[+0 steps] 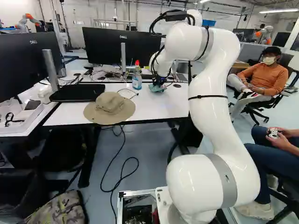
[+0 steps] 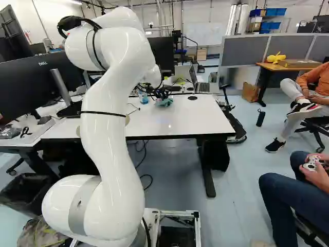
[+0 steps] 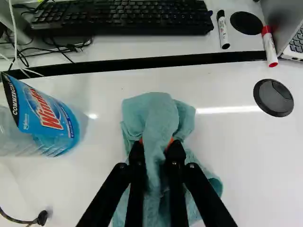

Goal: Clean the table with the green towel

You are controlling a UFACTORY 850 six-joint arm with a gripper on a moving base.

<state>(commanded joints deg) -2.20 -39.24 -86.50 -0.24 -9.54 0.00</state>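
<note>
Left base view: nearest us, our smooth white jointed arm [image 1: 210,93] reaches over a glossy white table [image 1: 161,108], where a tan cloth hat with a floppy brim [image 1: 110,109] lies by the near edge. Farther in, the black two-fingered gripper with orange pads [image 3: 156,144] pinches a soft, crumpled blue-green towel [image 3: 160,106] from both sides. The towel is bunched directly under the gripper, apparently on the tabletop, its thick fold running lengthwise between the fingers and slightly ahead of them. Just beside it, apart, stands a clear plastic bottle with a blue label [image 3: 47,118]; we judge a wiping stroke is safer toward the flat, round black cap [image 3: 273,98] opposite. Beyond a dark seam lies a black keyboard [image 3: 118,18].
</note>
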